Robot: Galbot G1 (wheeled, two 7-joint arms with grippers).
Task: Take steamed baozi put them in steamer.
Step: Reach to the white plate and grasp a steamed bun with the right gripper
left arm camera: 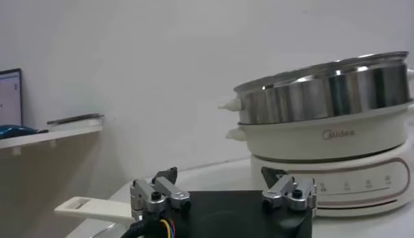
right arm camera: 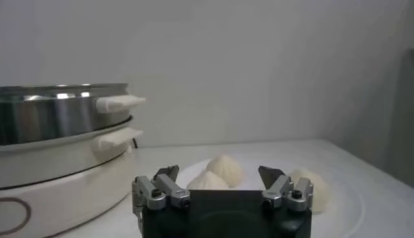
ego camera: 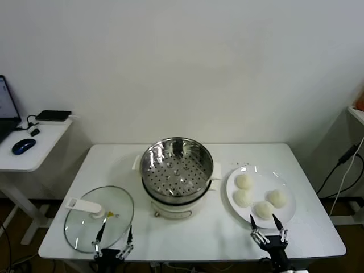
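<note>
The steel steamer [ego camera: 177, 170] with a perforated floor stands on its white base at the table's middle, with no baozi in it; it also shows in the left wrist view [left arm camera: 326, 97] and the right wrist view [right arm camera: 58, 123]. Several off-white baozi [ego camera: 263, 210] lie on a white plate [ego camera: 233, 200] to its right; some show in the right wrist view [right arm camera: 224, 169]. My right gripper [ego camera: 265, 220] is open and empty at the plate's near edge, just before the nearest baozi; it also shows in its own wrist view [right arm camera: 218, 173]. My left gripper [ego camera: 115, 233] is open and empty over the near edge of the glass lid; it also shows in its own wrist view [left arm camera: 220, 174].
A round glass lid [ego camera: 99, 218] with a white handle lies at the front left of the white table [ego camera: 216, 239]. A side desk [ego camera: 34, 142] with a mouse stands far left. A cable hangs at the far right.
</note>
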